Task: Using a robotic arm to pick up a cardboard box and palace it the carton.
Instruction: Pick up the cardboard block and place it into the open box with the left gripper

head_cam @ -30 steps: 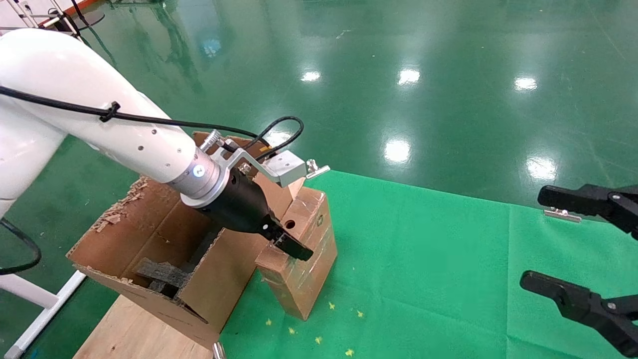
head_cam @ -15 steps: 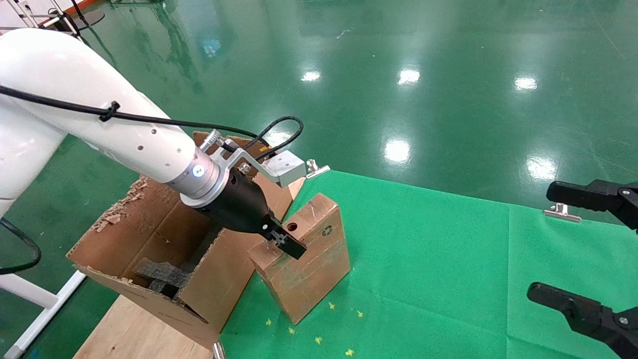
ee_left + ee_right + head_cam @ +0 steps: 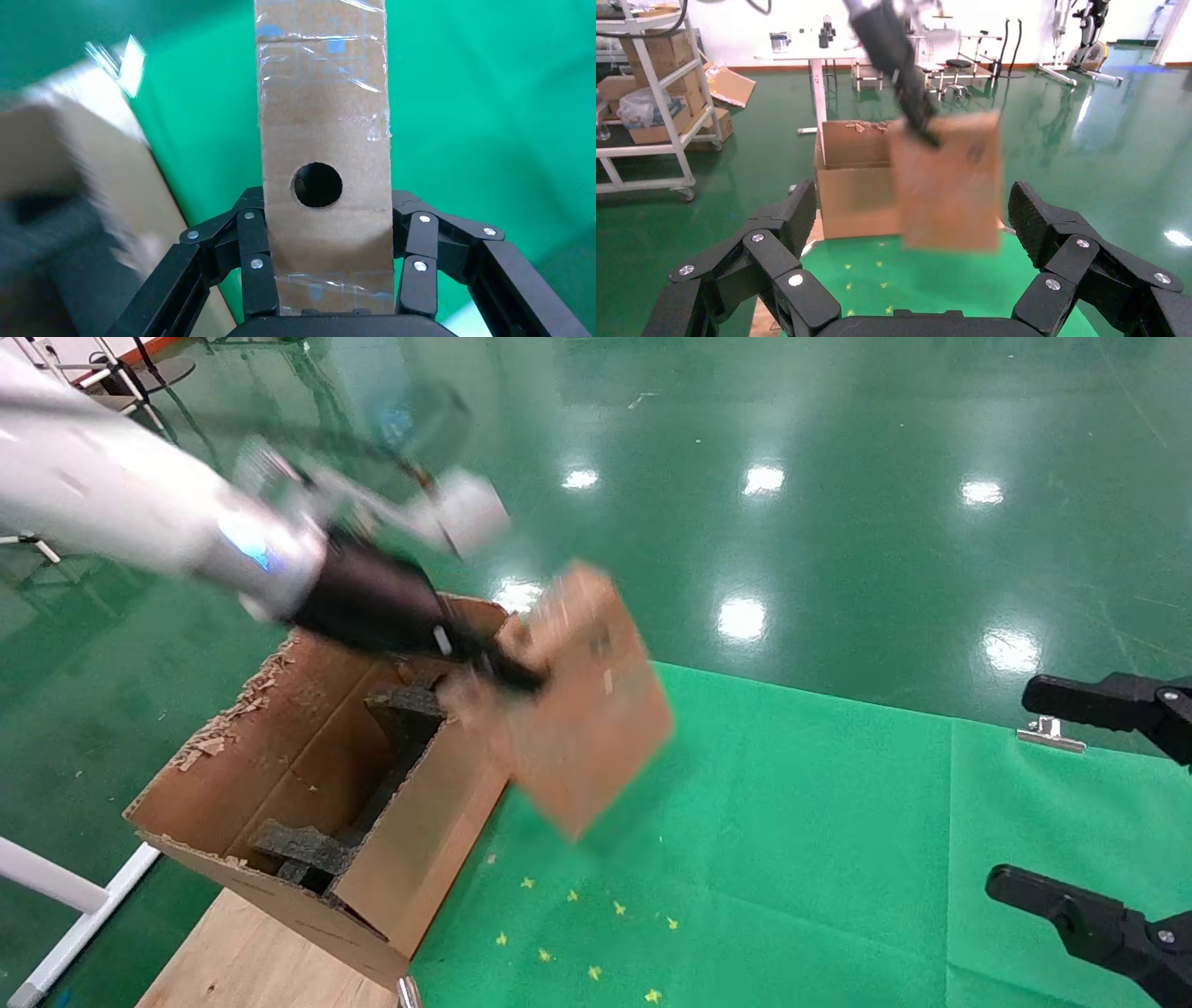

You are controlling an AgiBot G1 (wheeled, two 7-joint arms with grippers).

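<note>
The small taped cardboard box (image 3: 582, 710) hangs tilted in the air above the green cloth, beside the open end of the carton (image 3: 419, 840). My left gripper (image 3: 507, 674) on the white robotic arm (image 3: 112, 505) is shut on its upper end. In the left wrist view both fingers (image 3: 254, 263) press the sides of the cardboard box (image 3: 323, 119) below its round hole. Black foam (image 3: 307, 848) lies inside the carton. My right gripper (image 3: 1010, 784) stands open and empty at the right edge. In the right wrist view, the cardboard box (image 3: 947, 182) hangs in front of the carton (image 3: 852, 175).
The green cloth (image 3: 792, 859) covers the table, with small yellow star marks (image 3: 596, 933) near the front. The carton rests on a wooden board (image 3: 242, 961) at the table's left. A metal clip (image 3: 1048, 733) holds the cloth's far edge. Glossy green floor lies beyond.
My left arm has swung up and back, lifting the cardboard box off the cloth to the level of the carton's rim. The right gripper drifted slightly right, then held still.
</note>
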